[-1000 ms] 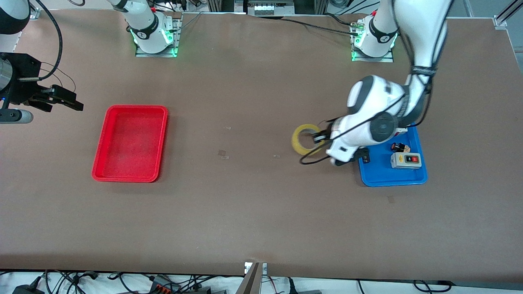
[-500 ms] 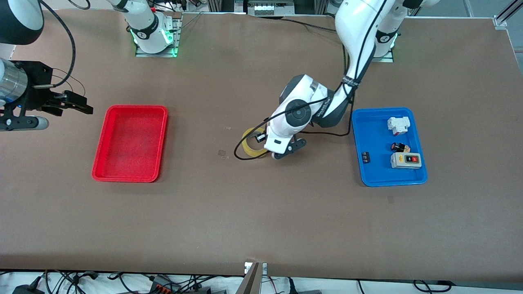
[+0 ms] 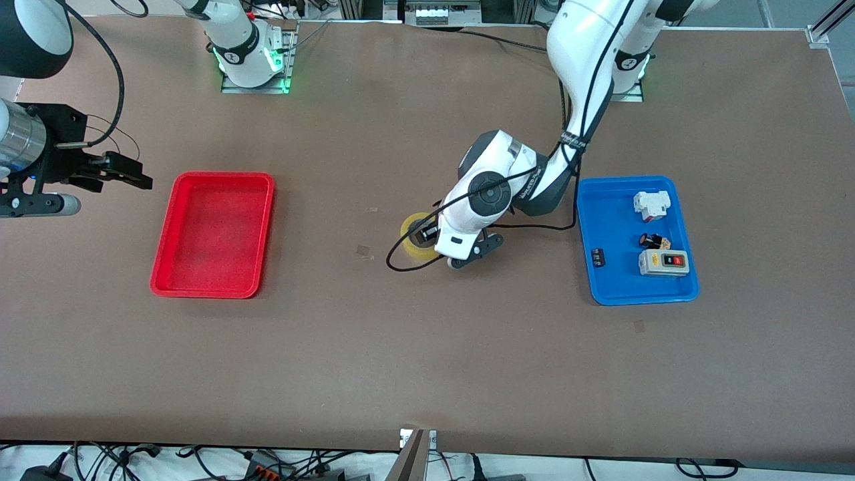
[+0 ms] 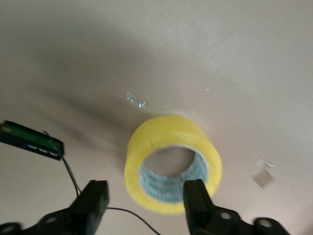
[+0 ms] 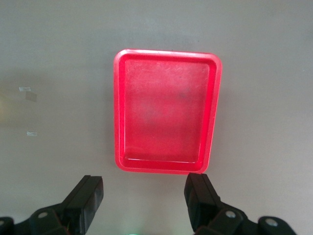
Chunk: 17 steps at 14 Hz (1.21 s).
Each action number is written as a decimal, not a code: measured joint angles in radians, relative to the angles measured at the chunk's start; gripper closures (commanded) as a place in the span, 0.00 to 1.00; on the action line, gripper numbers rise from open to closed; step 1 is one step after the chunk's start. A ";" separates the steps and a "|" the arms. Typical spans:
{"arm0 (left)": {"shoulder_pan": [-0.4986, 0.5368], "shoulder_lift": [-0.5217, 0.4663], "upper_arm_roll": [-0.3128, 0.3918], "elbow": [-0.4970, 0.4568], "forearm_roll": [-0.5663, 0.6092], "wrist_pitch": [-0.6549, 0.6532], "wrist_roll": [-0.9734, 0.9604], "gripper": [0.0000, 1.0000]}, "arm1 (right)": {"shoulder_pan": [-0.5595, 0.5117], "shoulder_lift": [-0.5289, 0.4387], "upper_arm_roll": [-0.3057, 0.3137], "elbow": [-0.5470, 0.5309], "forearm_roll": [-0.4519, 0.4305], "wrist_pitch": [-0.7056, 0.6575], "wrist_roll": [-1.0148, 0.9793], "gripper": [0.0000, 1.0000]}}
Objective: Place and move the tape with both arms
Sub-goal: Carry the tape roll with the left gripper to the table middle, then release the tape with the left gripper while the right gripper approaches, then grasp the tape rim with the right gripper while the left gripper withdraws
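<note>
Tape (image 3: 414, 234) lies on the desk (image 3: 427, 347) about midway between the red tray (image 3: 212, 234) and the blue tray (image 3: 611, 280), a yellow roll with its hole facing up at an angle in the left wrist view (image 4: 172, 163). Left pincer (image 3: 427, 235) is right at the tape, low over it; wrist view shows its fingers (image 4: 195, 203) spread wide (image 4: 145, 203), one finger overlapping the roll's rim, the other clear of it to the side. Can't tell if that finger actually touches the roll; nothing is clamped. A black cable (image 3: 407, 264) loops from the left wrist over the desk just beside the tape. Small clear scraps (image 4: 135, 100) lie on the desk near the roll. Blue tray, toward the left arm's end, holds a white part (image 3: 651, 205), a small black-red part (image 3: 652, 240), a grey switch box (image 3: 662, 262) and a small black piece (image 3: 598, 256). Red tray sits toward the right arm's end, nothing in it. Right pincer (image 3: 123, 172) waits up in the air over the desk beside the red tray, at the right arm's end; wrist view shows it spread wide (image 5: 144, 196), holding nothing, red tray (image 5: 167, 110) in view below it.
</note>
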 measured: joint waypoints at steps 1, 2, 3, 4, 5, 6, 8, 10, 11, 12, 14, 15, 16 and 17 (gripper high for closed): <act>0.003 -0.041 0.017 0.011 0.022 -0.065 -0.001 0.00 | 0.002 0.018 0.002 -0.001 0.000 0.007 0.000 0.00; 0.011 -0.090 0.035 0.017 0.048 -0.133 -0.002 0.00 | 0.005 0.041 0.006 -0.003 0.000 0.018 0.000 0.00; 0.030 -0.143 0.048 0.018 0.067 -0.202 -0.002 0.00 | 0.016 0.071 0.008 -0.006 0.000 0.035 -0.002 0.00; 0.066 -0.192 0.053 0.017 0.085 -0.262 0.002 0.00 | 0.039 0.107 0.009 -0.010 0.000 0.057 -0.002 0.00; 0.110 -0.231 0.055 0.016 0.099 -0.309 0.020 0.00 | 0.071 0.146 0.010 -0.013 0.001 0.082 -0.002 0.00; 0.156 -0.259 0.056 0.013 0.106 -0.354 0.059 0.00 | 0.113 0.190 0.013 -0.015 0.002 0.108 -0.001 0.00; 0.245 -0.290 0.058 0.006 0.115 -0.436 0.166 0.00 | 0.218 0.268 0.017 -0.014 0.006 0.181 0.013 0.00; 0.327 -0.311 0.059 0.005 0.118 -0.517 0.291 0.00 | 0.335 0.322 0.020 -0.014 0.007 0.262 0.096 0.00; 0.367 -0.325 0.060 0.005 0.120 -0.557 0.357 0.00 | 0.390 0.345 0.021 -0.013 0.007 0.305 0.156 0.00; 0.406 -0.342 0.059 0.004 0.129 -0.594 0.426 0.00 | 0.439 0.368 0.021 -0.013 0.016 0.348 0.218 0.00; 0.487 -0.388 0.055 -0.003 0.150 -0.641 0.561 0.00 | 0.514 0.422 0.021 -0.013 0.087 0.424 0.319 0.00; 0.536 -0.416 0.043 -0.009 0.154 -0.654 0.632 0.00 | 0.543 0.448 0.021 -0.013 0.113 0.458 0.343 0.00; 0.588 -0.446 0.026 -0.017 0.160 -0.665 0.699 0.00 | 0.572 0.468 0.021 -0.012 0.127 0.491 0.365 0.00; 0.631 -0.476 0.013 -0.025 0.178 -0.675 0.761 0.00 | 0.599 0.483 0.021 -0.011 0.130 0.516 0.401 0.00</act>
